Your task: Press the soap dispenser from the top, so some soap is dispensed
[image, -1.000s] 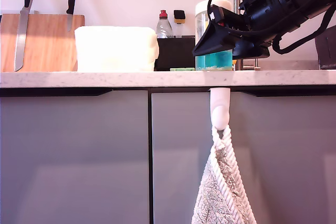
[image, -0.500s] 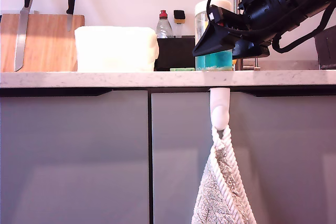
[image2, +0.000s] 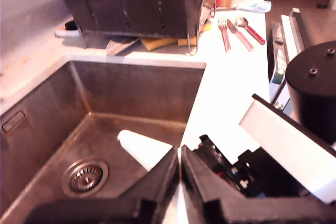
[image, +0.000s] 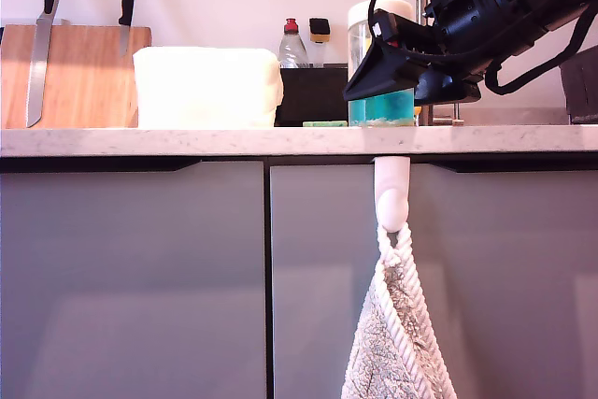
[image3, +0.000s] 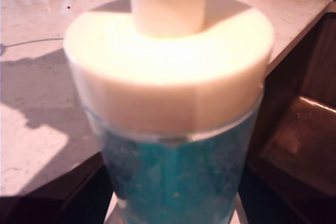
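Soap dispenser [image3: 168,103] fills my second end effector's view, grip unclear; first end effector [image2: 178,182] closed, empty.

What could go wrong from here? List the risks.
An off-centre push on the pump could tip the tall dispenser, which stands by the sink. In the exterior view an arm hangs right in front of the dispenser, so the arms might collide near the pump.

Two knives [image: 39,39] – one soap dispenser [image: 369,63], one red-capped bottle [image: 291,44], one hanging towel [image: 397,343].
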